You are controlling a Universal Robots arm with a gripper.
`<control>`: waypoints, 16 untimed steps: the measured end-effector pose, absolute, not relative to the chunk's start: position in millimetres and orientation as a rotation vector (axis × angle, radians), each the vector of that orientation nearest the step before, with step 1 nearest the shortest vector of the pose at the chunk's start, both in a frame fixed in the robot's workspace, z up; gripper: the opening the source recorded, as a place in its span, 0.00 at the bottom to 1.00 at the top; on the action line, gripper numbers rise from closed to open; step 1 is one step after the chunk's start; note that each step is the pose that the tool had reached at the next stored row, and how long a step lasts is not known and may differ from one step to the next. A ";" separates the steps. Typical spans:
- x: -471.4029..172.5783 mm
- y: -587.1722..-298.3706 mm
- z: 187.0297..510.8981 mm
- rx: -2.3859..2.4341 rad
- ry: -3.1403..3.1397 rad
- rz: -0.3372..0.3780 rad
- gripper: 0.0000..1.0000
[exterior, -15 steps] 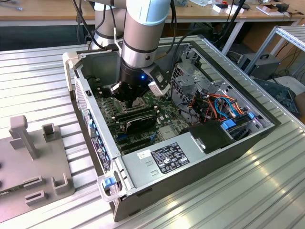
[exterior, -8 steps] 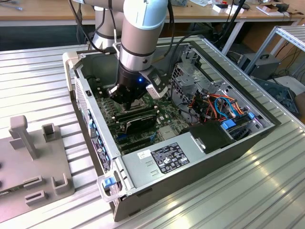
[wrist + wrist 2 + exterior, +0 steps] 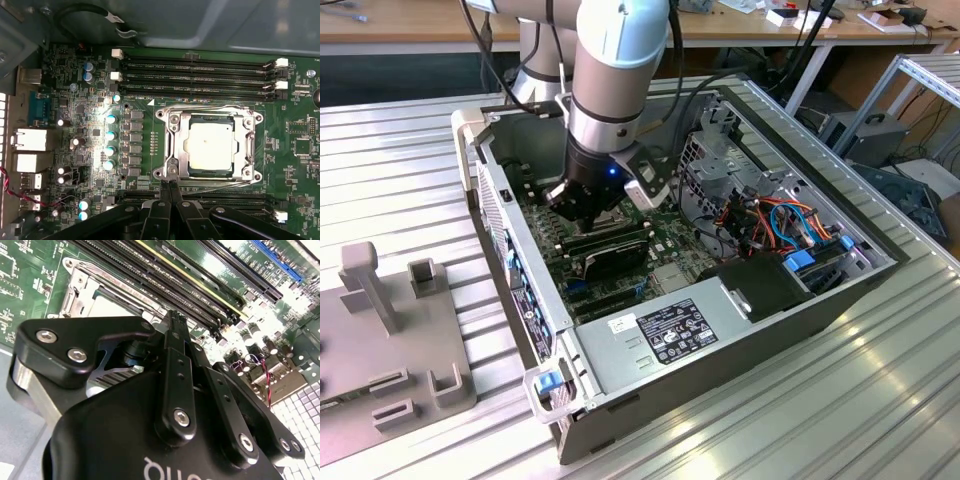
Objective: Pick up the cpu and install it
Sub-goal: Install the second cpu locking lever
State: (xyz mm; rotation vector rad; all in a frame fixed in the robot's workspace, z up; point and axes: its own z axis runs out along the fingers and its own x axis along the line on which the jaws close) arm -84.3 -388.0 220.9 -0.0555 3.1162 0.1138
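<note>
The cpu [image 3: 210, 145], a flat square chip with a pale silver top, lies inside the metal-framed socket [image 3: 172, 145] on the green motherboard [image 3: 295, 125]. My gripper [image 3: 170, 186] is shut with nothing between its fingers. Its tips sit just off the socket frame's edge, beside the cpu and not on it. In the second wrist view the shut fingers [image 3: 176, 340] stand over the board, with the socket [image 3: 80, 290] and a pale patch of the cpu [image 3: 107, 307] behind them. In the exterior view the gripper [image 3: 582, 215] is low inside the open computer case [image 3: 740, 300].
Long black memory slots [image 3: 200, 75] run along both sides of the socket. Capacitors [image 3: 110, 135] and rear ports [image 3: 30, 140] crowd one side. The case holds a power supply [image 3: 670, 335] and coloured cables [image 3: 780, 220]. A grey fixture [image 3: 390, 340] lies on the table at the exterior view's left.
</note>
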 end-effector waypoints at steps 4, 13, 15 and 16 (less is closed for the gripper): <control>-86.3 -387.3 216.9 -0.056 3.116 0.114 0.11; -87.4 -387.0 213.3 -0.056 3.116 0.114 0.11; -87.5 -387.0 212.1 -0.056 3.116 0.114 0.11; -87.6 -387.0 211.6 -0.056 3.116 0.114 0.11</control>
